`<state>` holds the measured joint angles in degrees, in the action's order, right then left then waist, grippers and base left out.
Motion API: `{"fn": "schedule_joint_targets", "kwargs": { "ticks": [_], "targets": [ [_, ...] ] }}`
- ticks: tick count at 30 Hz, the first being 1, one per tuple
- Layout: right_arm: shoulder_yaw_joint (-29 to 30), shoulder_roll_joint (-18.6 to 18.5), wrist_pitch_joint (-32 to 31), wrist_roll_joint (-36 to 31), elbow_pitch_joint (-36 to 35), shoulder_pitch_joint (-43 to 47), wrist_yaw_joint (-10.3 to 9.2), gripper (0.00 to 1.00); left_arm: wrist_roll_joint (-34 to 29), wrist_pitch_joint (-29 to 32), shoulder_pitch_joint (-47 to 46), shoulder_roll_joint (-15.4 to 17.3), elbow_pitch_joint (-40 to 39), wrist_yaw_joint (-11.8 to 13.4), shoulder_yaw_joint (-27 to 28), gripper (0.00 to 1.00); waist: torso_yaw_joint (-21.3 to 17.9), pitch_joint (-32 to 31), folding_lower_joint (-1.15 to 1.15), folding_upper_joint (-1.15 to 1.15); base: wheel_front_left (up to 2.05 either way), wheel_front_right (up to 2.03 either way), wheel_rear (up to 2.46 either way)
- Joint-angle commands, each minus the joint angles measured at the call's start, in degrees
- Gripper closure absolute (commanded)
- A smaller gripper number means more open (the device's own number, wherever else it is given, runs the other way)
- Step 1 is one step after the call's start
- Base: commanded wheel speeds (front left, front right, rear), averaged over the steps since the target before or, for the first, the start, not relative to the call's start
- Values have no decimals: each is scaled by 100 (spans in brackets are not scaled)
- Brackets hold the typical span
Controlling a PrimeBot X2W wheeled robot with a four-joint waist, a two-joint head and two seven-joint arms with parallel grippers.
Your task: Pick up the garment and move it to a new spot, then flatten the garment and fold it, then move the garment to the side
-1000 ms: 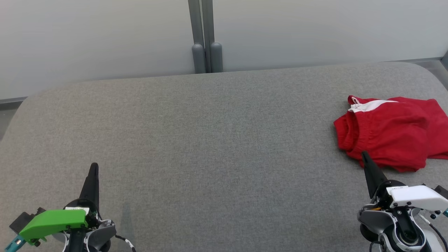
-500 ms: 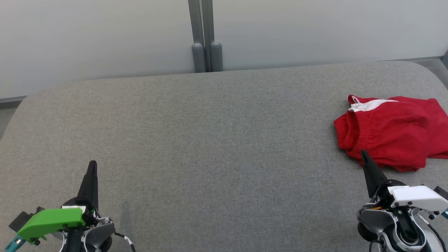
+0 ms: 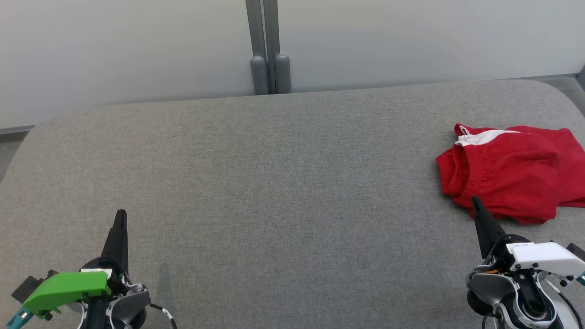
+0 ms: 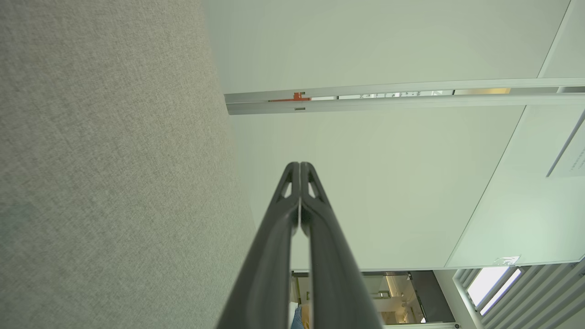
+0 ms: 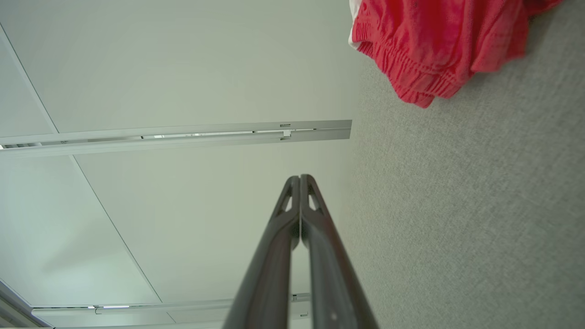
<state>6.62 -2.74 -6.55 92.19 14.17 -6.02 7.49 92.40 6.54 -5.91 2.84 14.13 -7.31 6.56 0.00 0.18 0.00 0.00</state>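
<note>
The garment [image 3: 512, 173] is a pair of red shorts with a white band, lying folded at the right edge of the grey cushioned surface [image 3: 283, 183]; its elastic waist also hangs into the right wrist view as the garment [image 5: 429, 41]. My right gripper [image 3: 475, 201] is shut and empty, its tip just before the garment's near edge; its joined fingers [image 5: 300, 178] point past the cloth. At the lower left my left gripper [image 3: 121, 214] rests shut and empty, far from the garment, with its fingers [image 4: 300, 165] pressed together.
A pale wall panel with a grey vertical post [image 3: 267, 50] rises behind the surface. The surface's rounded far corners and edges drop to a grey floor strip [image 3: 13, 132] at the left.
The head camera shifted very slightly, so the picture moved up a few pixels. Neither gripper nor the garment has visibly moved.
</note>
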Motion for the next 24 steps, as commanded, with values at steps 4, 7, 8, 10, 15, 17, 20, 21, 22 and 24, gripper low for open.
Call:
{"fn": "schedule_joint_targets", "kwargs": {
  "ticks": [4, 7, 8, 10, 15, 17, 20, 21, 22, 24],
  "targets": [
    [8, -6, -21, 36, -29, -34, 0, 100, 2, 21, -65, 3, -13, -38, 12, 100, 0, 0, 0, 0, 0, 0, 0],
    [7, -6, -21, 36, -29, -34, 0, 100, 2, 20, -65, 3, -13, -38, 12, 100, 0, 0, 0, 0, 0, 0, 0],
    [7, -6, -21, 36, -29, -34, 0, 100, 2, 20, -64, 3, -13, -38, 12, 100, 0, 0, 0, 0, 0, 0, 0],
    [7, -6, -20, 36, -30, -34, 0, 100, 2, 20, -64, 3, -13, -38, 12, 100, 0, 0, 0, 0, 0, 0, 0],
    [6, -6, -20, 37, -30, -34, 0, 100, 2, 20, -64, 3, -13, -38, 12, 100, 0, 0, 0, 0, 0, 0, 0],
    [6, -6, -20, 37, -29, -34, 0, 100, 2, 20, -64, 3, -13, -38, 12, 100, 0, 0, 0, 0, 0, 0, 0],
    [6, -6, -19, 37, -29, -34, 0, 100, 2, 20, -64, 3, -14, -38, 11, 100, 0, 0, 0, 0, 0, 0, 0],
    [6, -6, -19, 37, -29, -34, 0, 100, 2, 20, -64, 3, -14, -38, 11, 100, 0, 0, 0, 0, 0, 0, 0],
    [6, -6, -19, 37, -29, -34, 0, 100, 2, 20, -64, 3, -14, -38, 11, 100, 0, 0, 0, 0, 0, 0, 0],
    [6, -6, -19, 38, -29, -34, 0, 100, 2, 20, -64, 3, -14, -38, 11, 100, 0, 0, 0, 0, 0, 0, 0]
  ]
}}
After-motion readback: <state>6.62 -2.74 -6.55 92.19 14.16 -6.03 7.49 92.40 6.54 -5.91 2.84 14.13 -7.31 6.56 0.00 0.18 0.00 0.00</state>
